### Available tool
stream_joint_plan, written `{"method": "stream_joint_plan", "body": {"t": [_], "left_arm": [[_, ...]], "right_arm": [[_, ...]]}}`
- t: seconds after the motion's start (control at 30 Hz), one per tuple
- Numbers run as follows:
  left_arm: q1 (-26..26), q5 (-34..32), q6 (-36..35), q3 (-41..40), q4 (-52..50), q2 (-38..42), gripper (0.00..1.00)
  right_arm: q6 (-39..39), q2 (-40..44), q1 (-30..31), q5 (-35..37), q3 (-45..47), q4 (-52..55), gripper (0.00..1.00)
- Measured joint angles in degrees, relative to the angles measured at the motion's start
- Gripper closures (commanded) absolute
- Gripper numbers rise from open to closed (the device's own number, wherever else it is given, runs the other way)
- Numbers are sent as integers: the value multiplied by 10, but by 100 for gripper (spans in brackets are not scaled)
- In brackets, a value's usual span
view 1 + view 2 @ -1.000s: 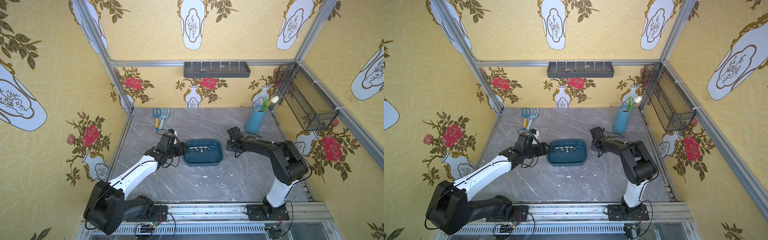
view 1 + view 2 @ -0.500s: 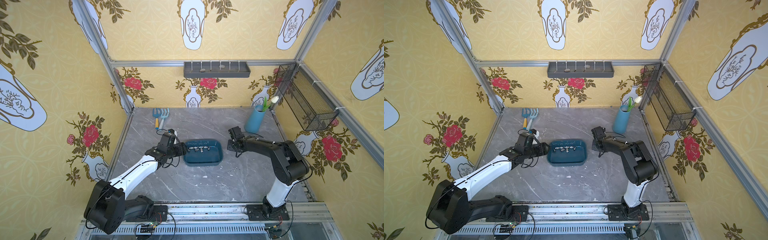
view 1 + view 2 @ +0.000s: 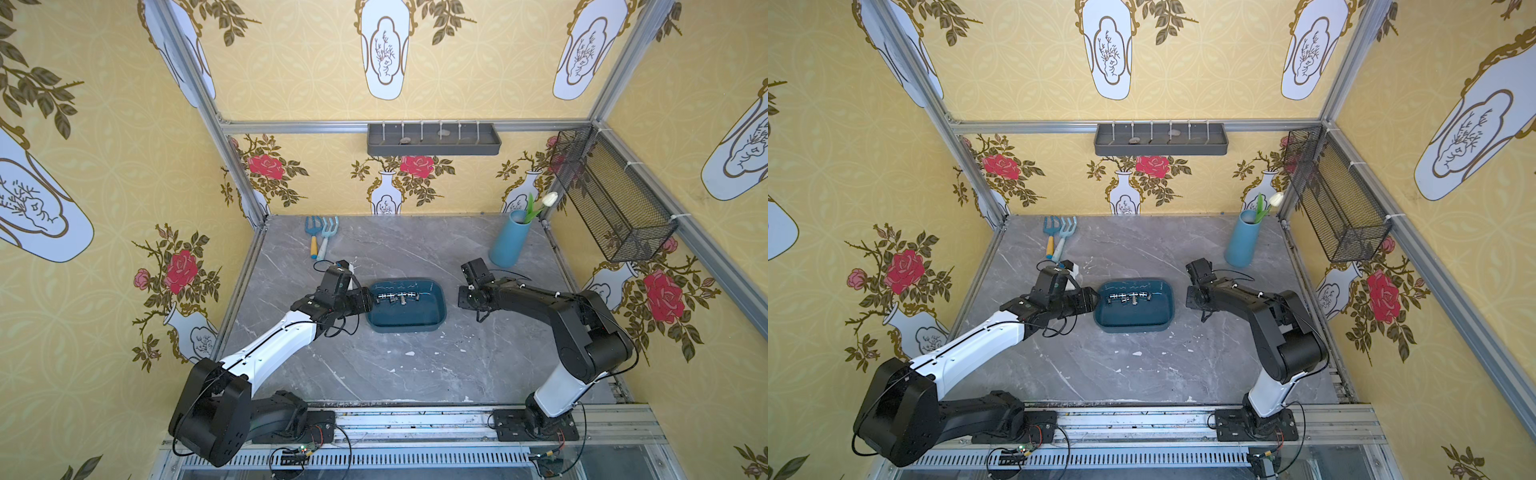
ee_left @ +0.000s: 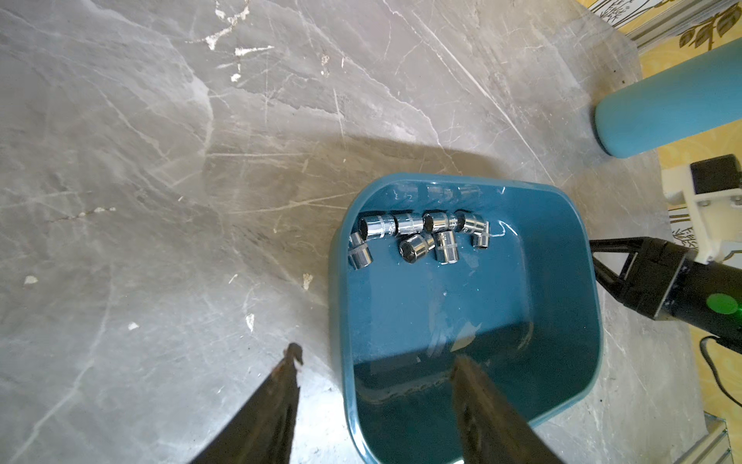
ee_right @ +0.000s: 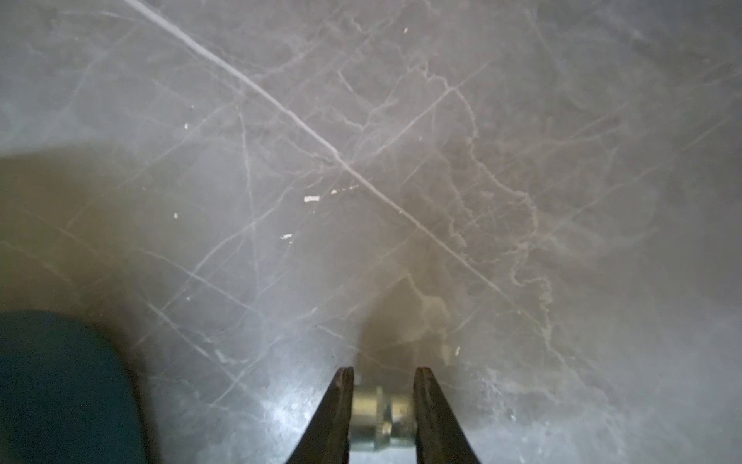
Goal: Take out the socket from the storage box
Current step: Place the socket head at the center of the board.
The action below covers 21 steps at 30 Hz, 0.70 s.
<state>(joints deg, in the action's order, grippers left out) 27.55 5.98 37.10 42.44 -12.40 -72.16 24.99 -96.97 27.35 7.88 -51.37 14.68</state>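
The storage box (image 3: 405, 328) (image 3: 1133, 328) (image 4: 337, 281), a dark teal tub, sits mid-table with several chrome sockets (image 3: 397, 297) (image 4: 417, 237) along its far wall. My left gripper (image 3: 370, 301) (image 4: 377, 355) is open at the box's left end, held above its wall, one finger over the table outside and one over the inside. To the right of the box, my right gripper (image 3: 465, 297) (image 5: 383, 377) points down at the table. It is shut on one socket (image 5: 379, 413), held crosswise between its fingers just above the marble. A corner of the box (image 5: 60, 381) shows beside it.
A blue vase with a tulip (image 3: 509, 245) stands behind the right arm. Two small garden tools (image 3: 322, 237) lie at the back left. A grey wall tray (image 3: 432, 139) hangs on the back wall, a black mesh basket (image 3: 611, 195) on the right wall.
The right wrist has edged slightly to the right, away from the box. The left arm and the box have not moved.
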Motion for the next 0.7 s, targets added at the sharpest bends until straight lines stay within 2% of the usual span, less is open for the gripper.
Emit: {"method": "stream_joint_plan", "body": {"t": [0.4, 0.7], "left_arm": [[0, 0, 0, -5, 1, 10, 35], [0, -1, 0, -5, 1, 9, 35]], "right_arm": [[1, -7, 0, 4, 2, -9, 55], [1, -1, -1, 5, 7, -11, 54]]}}
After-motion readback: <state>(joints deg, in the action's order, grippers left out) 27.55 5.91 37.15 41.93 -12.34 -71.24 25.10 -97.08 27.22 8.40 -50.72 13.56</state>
